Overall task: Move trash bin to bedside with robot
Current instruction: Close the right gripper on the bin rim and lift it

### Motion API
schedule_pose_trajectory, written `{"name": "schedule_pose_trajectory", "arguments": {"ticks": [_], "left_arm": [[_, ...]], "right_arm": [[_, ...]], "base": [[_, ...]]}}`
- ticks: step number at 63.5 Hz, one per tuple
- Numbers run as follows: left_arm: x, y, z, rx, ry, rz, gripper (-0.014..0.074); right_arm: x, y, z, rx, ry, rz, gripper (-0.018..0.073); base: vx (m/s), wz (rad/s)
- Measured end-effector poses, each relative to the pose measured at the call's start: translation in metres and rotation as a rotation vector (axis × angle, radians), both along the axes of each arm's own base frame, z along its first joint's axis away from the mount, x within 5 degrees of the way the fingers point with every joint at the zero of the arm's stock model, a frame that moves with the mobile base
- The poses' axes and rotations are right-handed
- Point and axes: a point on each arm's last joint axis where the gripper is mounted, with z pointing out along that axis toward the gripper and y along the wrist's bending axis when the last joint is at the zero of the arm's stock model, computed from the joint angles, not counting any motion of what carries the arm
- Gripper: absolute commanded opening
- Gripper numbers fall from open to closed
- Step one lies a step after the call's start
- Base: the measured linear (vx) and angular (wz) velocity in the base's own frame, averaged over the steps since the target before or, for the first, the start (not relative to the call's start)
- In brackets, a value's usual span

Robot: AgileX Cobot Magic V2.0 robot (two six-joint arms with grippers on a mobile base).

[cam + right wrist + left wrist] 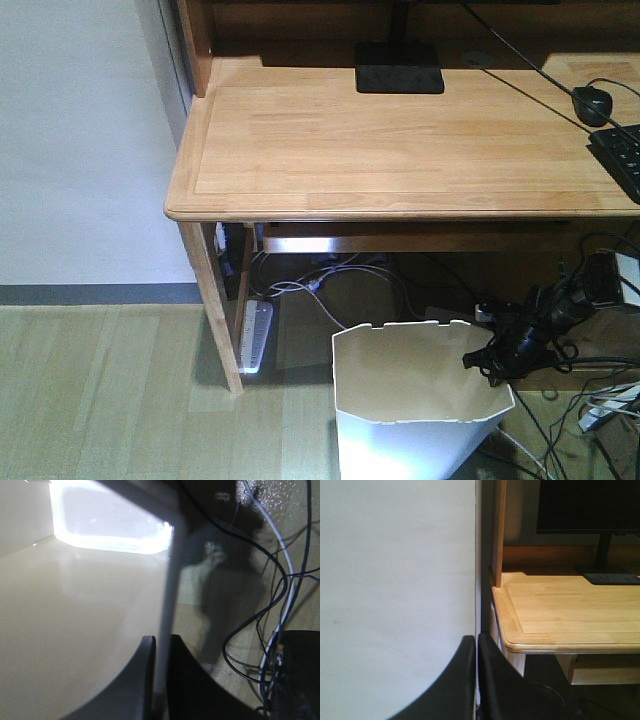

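Pale plank floor (100,390), just out from the desk's (380,140) front edge, toward its right end: trash bin (420,400) stands upright, nothing seen inside. White plastic, thin-walled, tapering. Judged light, springy and smooth, so it may flex or slip under a pinch. The faceted rim looks like the stiffest hold. Right gripper (495,360) jaws are clamped on the right rim wall, one finger inside, one outside. Loose cables (330,275) lie behind and beside it, a snag risk. Left gripper (476,642) jaws are closed on nothing, pointing from a distance toward the desk's left front corner. Bed not in view.
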Motion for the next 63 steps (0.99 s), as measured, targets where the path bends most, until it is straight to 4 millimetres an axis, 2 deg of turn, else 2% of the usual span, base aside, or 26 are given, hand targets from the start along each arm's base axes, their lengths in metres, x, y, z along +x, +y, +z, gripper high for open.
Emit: {"name": "schedule_pose_trajectory", "arguments": {"ticks": [13, 22, 28, 41, 63], "left_arm": [[0.0, 0.0, 0.0, 0.0, 0.0, 0.0, -0.0006], [0.0, 0.0, 0.0, 0.0, 0.0, 0.0, -0.0006], [0.0, 0.0, 0.0, 0.0, 0.0, 0.0, -0.0006], [0.0, 0.0, 0.0, 0.0, 0.0, 0.0, -0.0006], [0.0, 0.0, 0.0, 0.0, 0.0, 0.0, -0.0006]], "right_arm": [[0.001, 0.001, 0.006, 0.059, -0.031, 0.001, -0.0011], [-0.013, -0.003, 0.013, 0.097, -0.053, -0.043, -0.0008], [-0.022, -0.011, 0.025, 0.123, -0.074, -0.081, -0.0006], [-0.028, -0.027, 0.068, 0.13, -0.158, -0.095, -0.0006], [-0.04, -0.023, 0.15, 0.067, -0.239, -0.064, -0.0006]], "base": [[0.0, -0.01], [0.0, 0.0], [0.0, 0.0], [0.0, 0.0], [0.0, 0.0]]}}
